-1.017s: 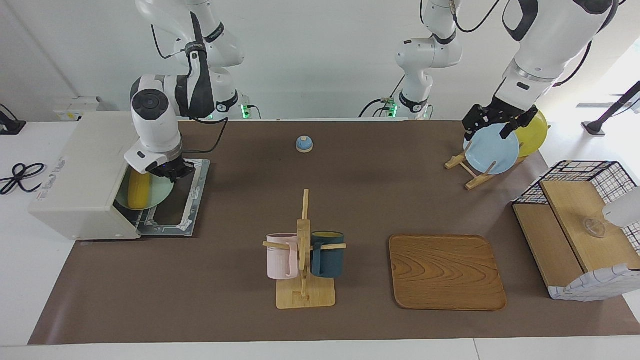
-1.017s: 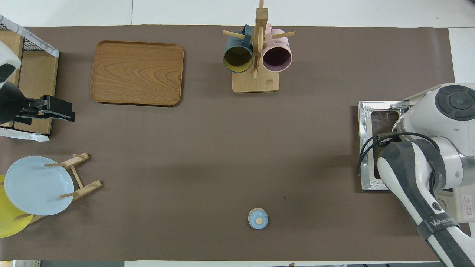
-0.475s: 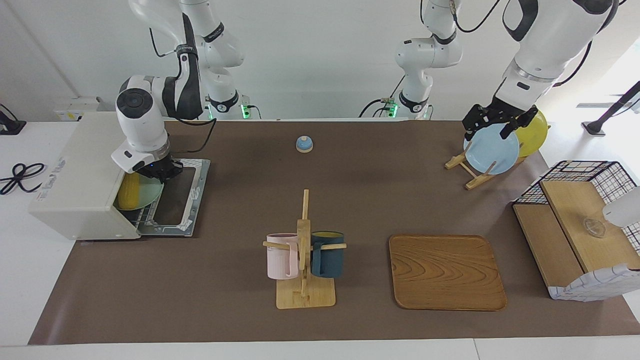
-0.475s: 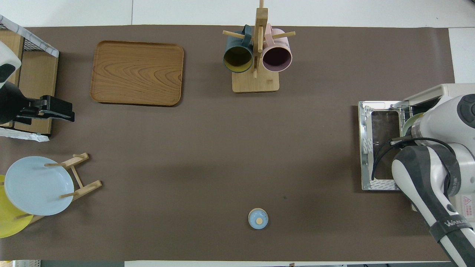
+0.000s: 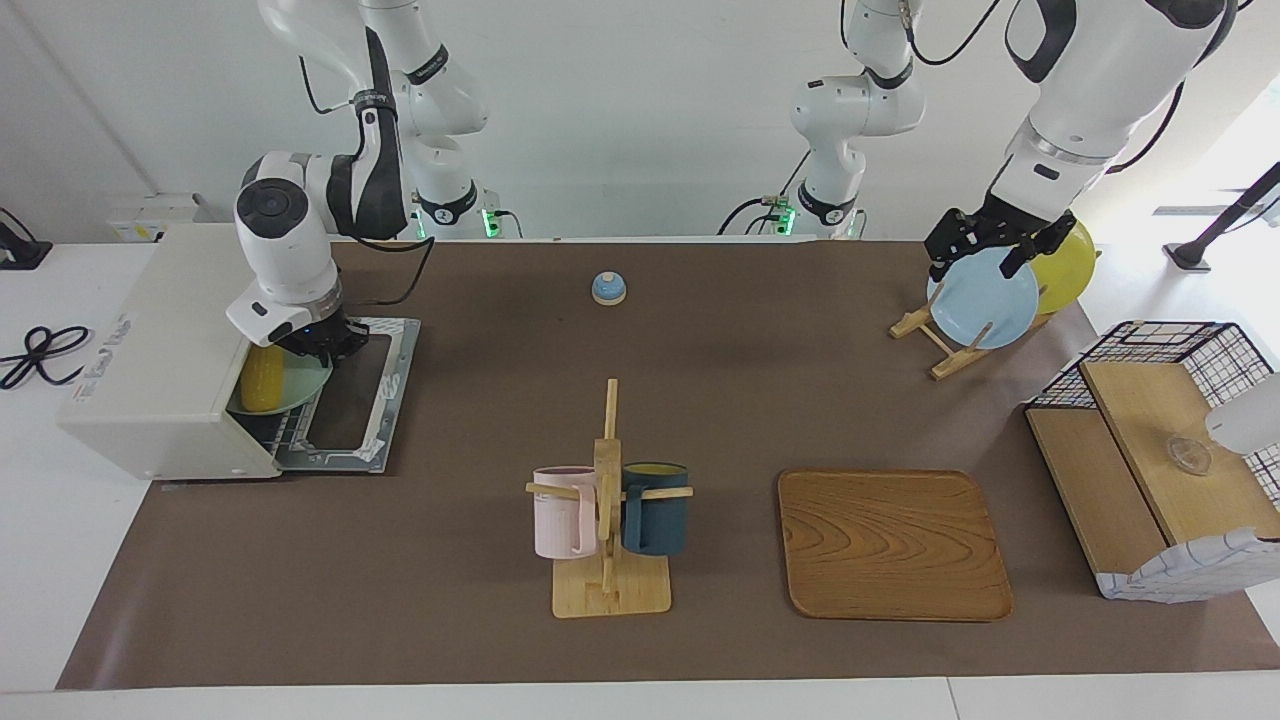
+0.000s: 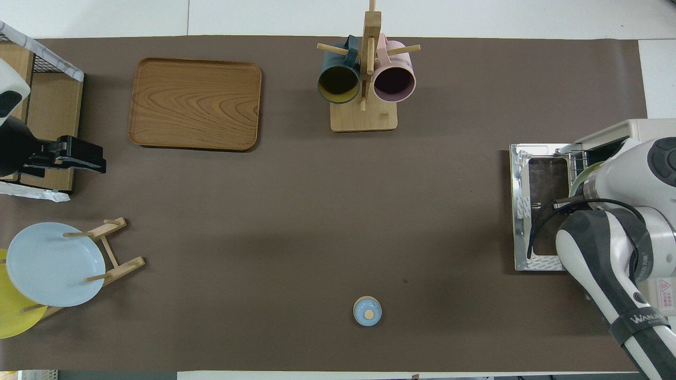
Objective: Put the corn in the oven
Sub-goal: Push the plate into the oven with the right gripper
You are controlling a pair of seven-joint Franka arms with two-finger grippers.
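The yellow corn (image 5: pixel 262 380) lies on a pale green plate (image 5: pixel 306 384) in the mouth of the off-white oven (image 5: pixel 165 340), over its wire rack. The oven's door (image 5: pixel 352 400) is dropped open on the table. My right gripper (image 5: pixel 320 347) is at the plate's rim, above the door, starting to open. In the overhead view my right arm hides the corn; only the plate's rim (image 6: pixel 577 178), the door (image 6: pixel 540 174) and the oven (image 6: pixel 631 131) show. My left gripper (image 5: pixel 975 262) waits, open and empty, over the plate rack.
A blue plate (image 5: pixel 985 300) and a yellow plate (image 5: pixel 1068 262) stand in a wooden rack. A mug tree (image 5: pixel 608 500) holds a pink and a dark mug. A wooden tray (image 5: pixel 892 545), a wire basket with wooden shelves (image 5: pixel 1150 450) and a small blue bell (image 5: pixel 608 288) are on the table.
My right gripper has carried the plate with the corn from over the open door deeper into the oven's mouth. In the last half second it barely moved. The left arm has not moved.
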